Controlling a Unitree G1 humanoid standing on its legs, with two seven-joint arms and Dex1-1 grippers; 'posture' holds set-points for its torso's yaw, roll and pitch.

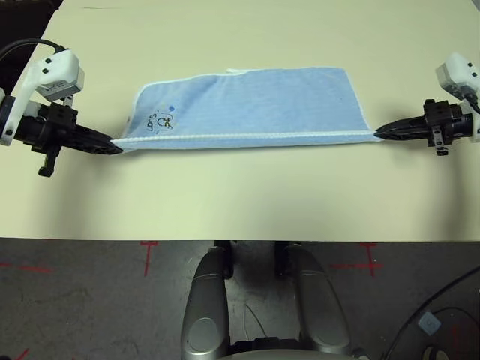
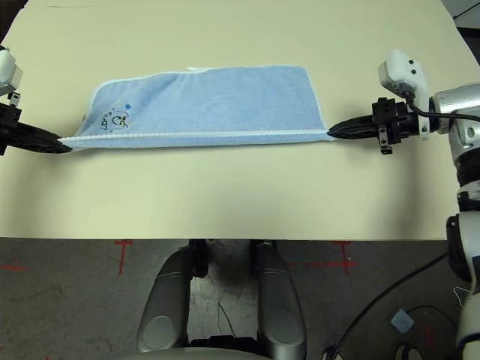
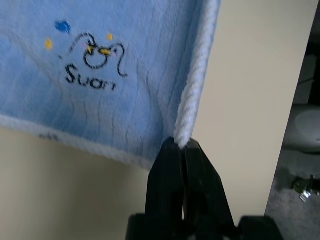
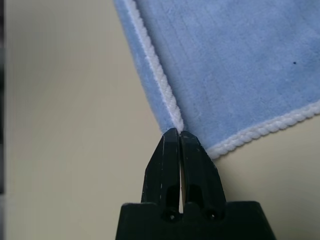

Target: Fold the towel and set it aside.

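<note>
The light blue towel point(image 1: 247, 105) lies doubled over on the cream table, a long strip with white stitched edging along its near side. Its embroidered cartoon logo point(image 3: 95, 57) with dark lettering sits near the left end. My left gripper point(image 1: 116, 146) is shut on the towel's near left corner, the edging running into its fingertips point(image 3: 172, 150). At the opposite end my right gripper point(image 1: 377, 133) is shut on the near right corner point(image 4: 187, 131). The near edge is stretched straight between the two grippers.
Bare table surface point(image 1: 240, 199) spreads in front of and behind the towel. The table's front edge point(image 1: 240, 238) runs across the view, with dark floor, red tape marks point(image 1: 148, 247) and cables point(image 1: 442, 300) below it.
</note>
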